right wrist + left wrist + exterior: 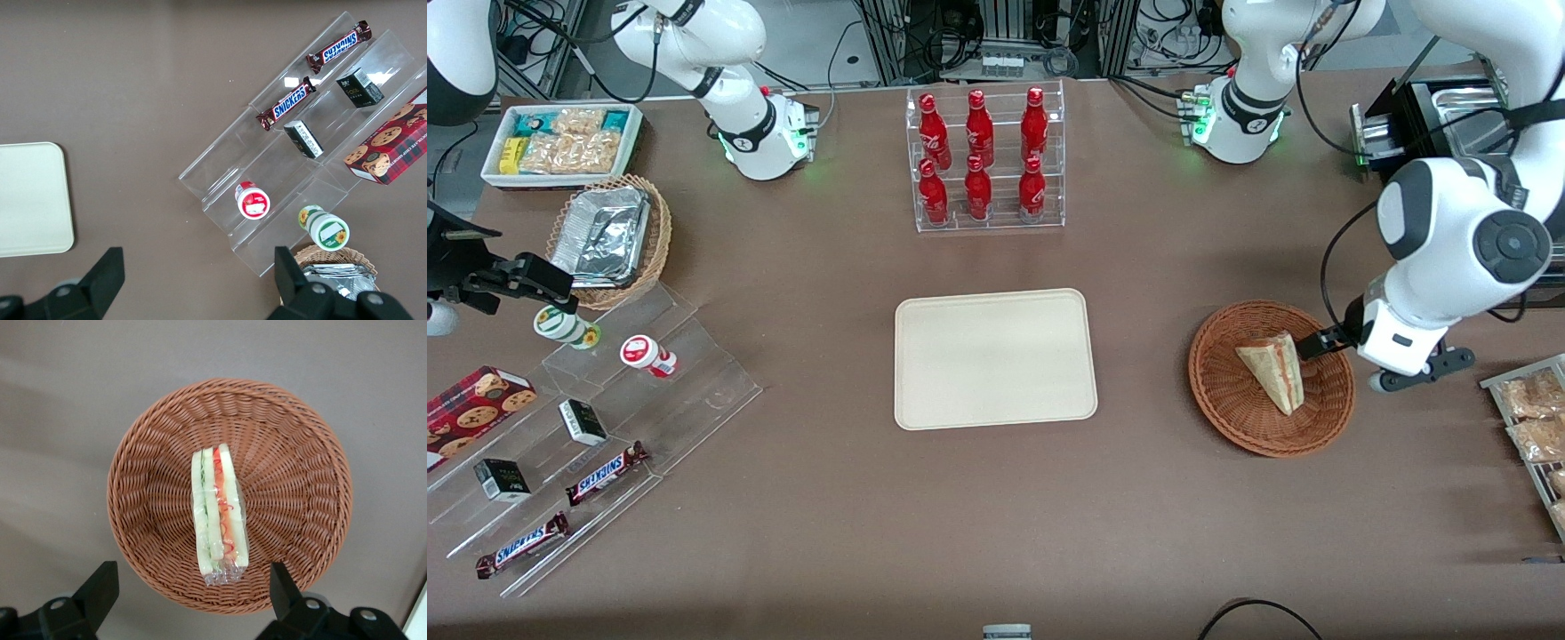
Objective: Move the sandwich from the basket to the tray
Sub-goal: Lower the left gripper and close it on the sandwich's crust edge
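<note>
The sandwich (pixel 1276 369), a wrapped wedge of pale bread with a red and green filling stripe, lies in the round reddish-brown wicker basket (pixel 1218 400). My left gripper (pixel 1316 344) hovers over the basket's rim on the side toward the working arm's end of the table. In the left wrist view the gripper (pixel 192 577) is open, its dark fingers (pixel 100 587) spread wide and holding nothing. The sandwich (pixel 219 513) rests on its side in the basket (pixel 153 453) below them. The cream tray (pixel 994 358) sits bare at the middle of the table, its corner also in the right wrist view (pixel 30 200).
A clear rack of red bottles (pixel 983 160) stands farther from the front camera than the tray. Toward the parked arm's end are clear stepped shelves with snack bars (pixel 605 427), a lighter basket of foil trays (pixel 609 236) and a white snack bin (pixel 560 142). Pastry packets (pixel 1534 418) lie in a pale rack well apart from the reddish-brown basket.
</note>
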